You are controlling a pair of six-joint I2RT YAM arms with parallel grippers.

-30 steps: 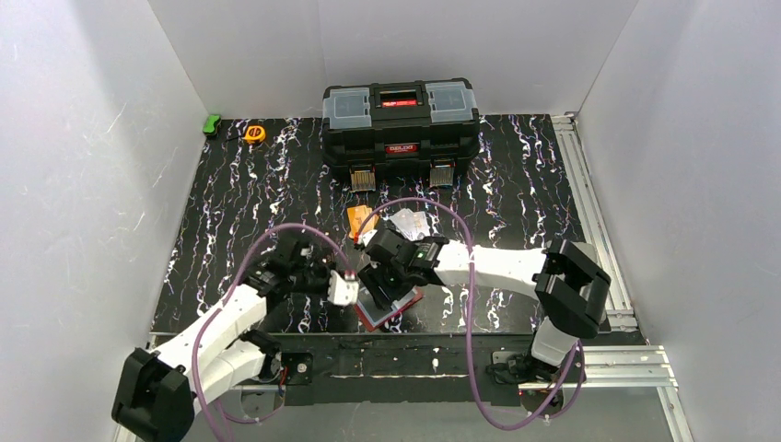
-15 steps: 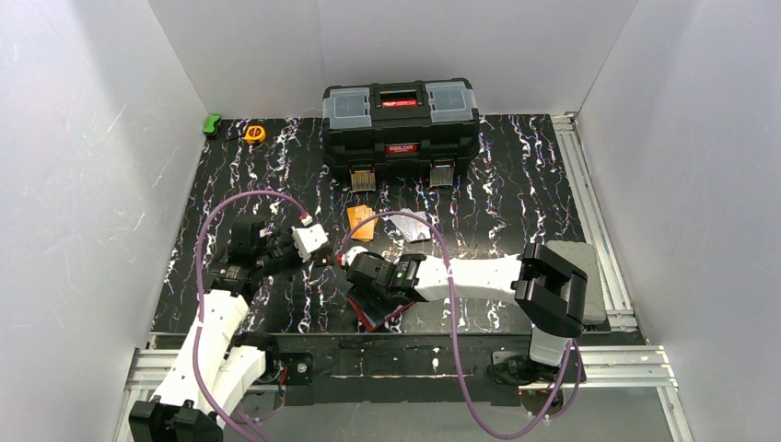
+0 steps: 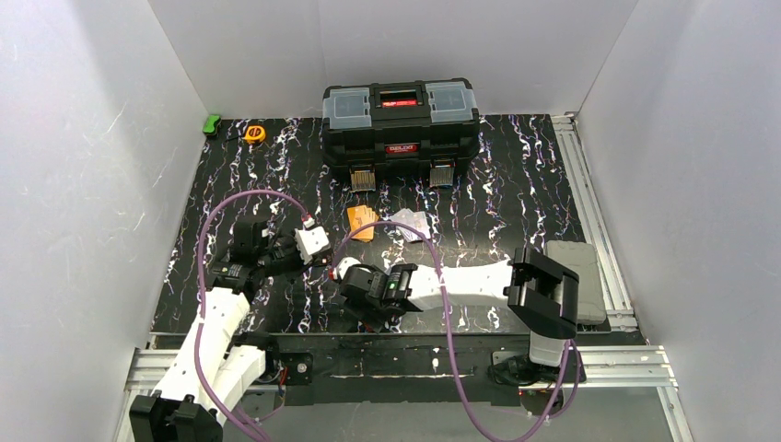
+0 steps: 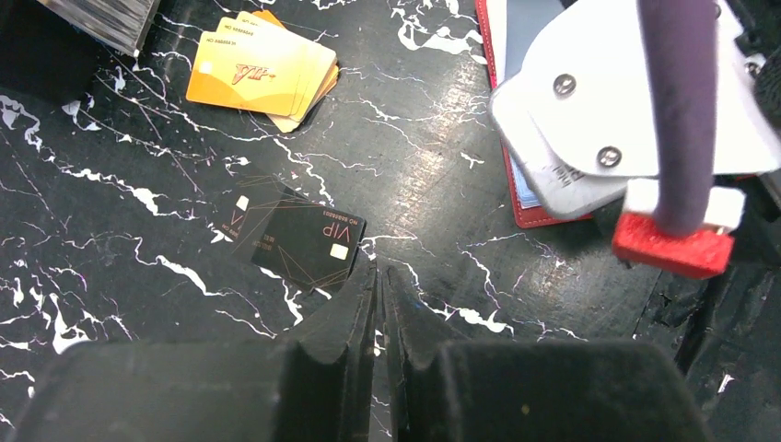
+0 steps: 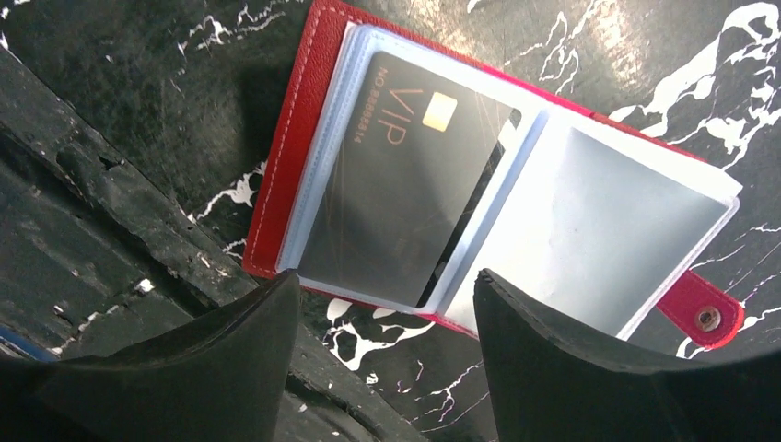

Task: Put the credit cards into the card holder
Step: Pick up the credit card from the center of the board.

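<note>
Lying open, card holder [image 5: 279,175], 1 black card [image 5: 398,198] tucked inside

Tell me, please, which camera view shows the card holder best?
The right wrist view: the card holder lies open there, nearly whole, a black card in one pocket. The left wrist view shows only its red edge under the right arm. In the top view that arm hides it.

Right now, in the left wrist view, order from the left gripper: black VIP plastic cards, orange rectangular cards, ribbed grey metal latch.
1. black VIP plastic cards, just left of the left gripper.
2. orange rectangular cards, farther up-left.
3. ribbed grey metal latch, top-left corner.
</note>
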